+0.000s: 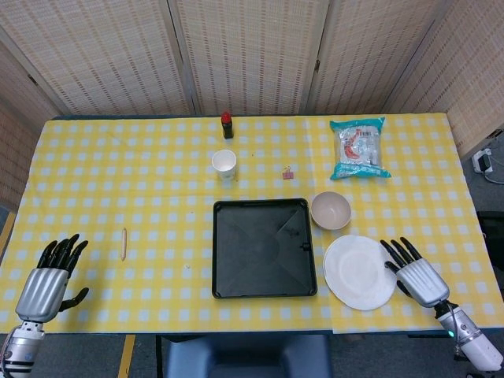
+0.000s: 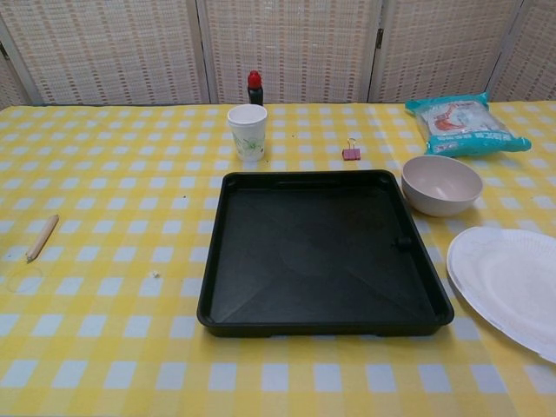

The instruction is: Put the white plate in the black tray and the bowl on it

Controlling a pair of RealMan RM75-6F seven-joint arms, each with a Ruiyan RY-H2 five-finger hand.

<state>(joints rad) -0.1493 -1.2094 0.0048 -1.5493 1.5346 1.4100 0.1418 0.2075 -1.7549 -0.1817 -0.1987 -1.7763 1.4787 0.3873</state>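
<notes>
my right hand, fingers spread and empty, sits just right of the white plate; the black tray lies beyond it, leftward

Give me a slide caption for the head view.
Right hand open beside the white plate; black tray empty, bowl behind the plate.

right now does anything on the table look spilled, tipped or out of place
Nothing stands out. The cup, bottle and bowl stand upright, the tray is empty and sits square, and the plate lies flat beside it. A small clip and a stick lie loose on the cloth, nothing spilled.
</notes>
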